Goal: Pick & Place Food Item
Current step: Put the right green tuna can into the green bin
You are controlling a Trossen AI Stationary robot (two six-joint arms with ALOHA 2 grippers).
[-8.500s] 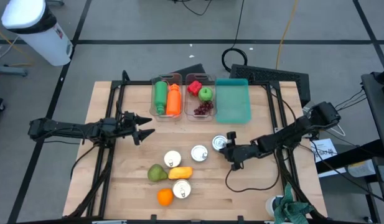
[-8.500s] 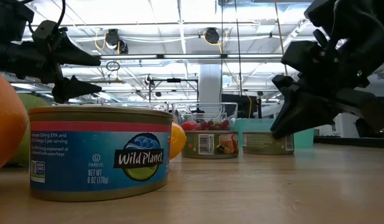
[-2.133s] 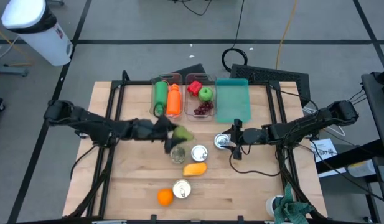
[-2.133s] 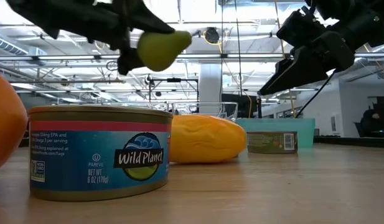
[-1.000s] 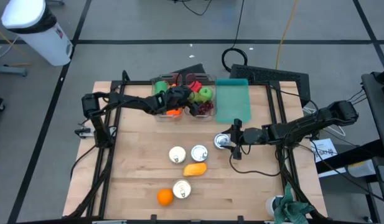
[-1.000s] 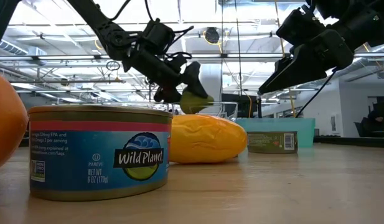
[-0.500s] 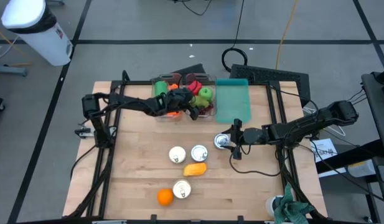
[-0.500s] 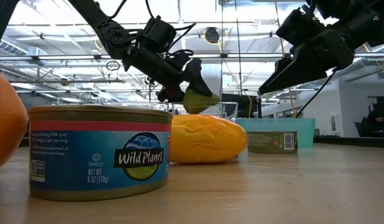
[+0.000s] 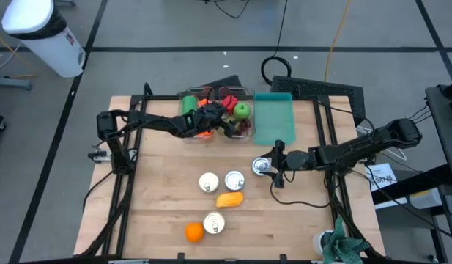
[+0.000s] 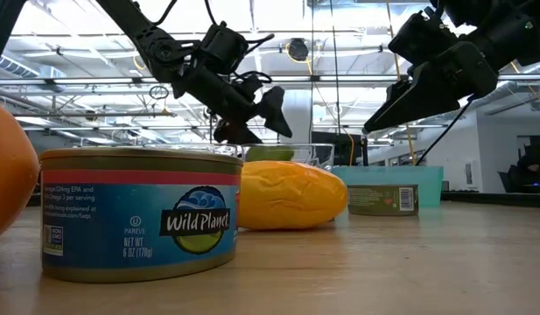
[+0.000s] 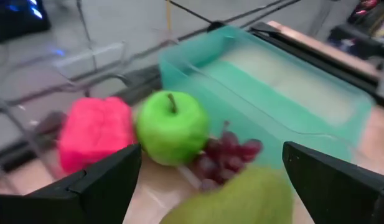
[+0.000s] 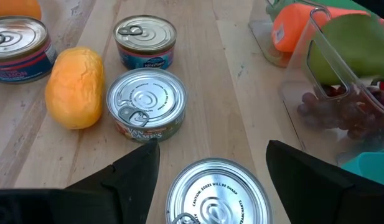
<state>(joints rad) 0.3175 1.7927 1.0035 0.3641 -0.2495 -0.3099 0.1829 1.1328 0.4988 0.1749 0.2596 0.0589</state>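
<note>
Fingers of my left gripper (image 11: 210,180) are spread, empty, over the pear (image 11: 241,202), half cut off; right gripper (image 12: 210,162) open above a can (image 12: 218,193).

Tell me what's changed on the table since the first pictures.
The left gripper picked the green pear from among the cans, carried it to the clear fruit bin and has just opened, dropping it in. The right gripper rose and opened above a can. The other cans and orange stayed roughly in place; the mango shifted a little.
</note>
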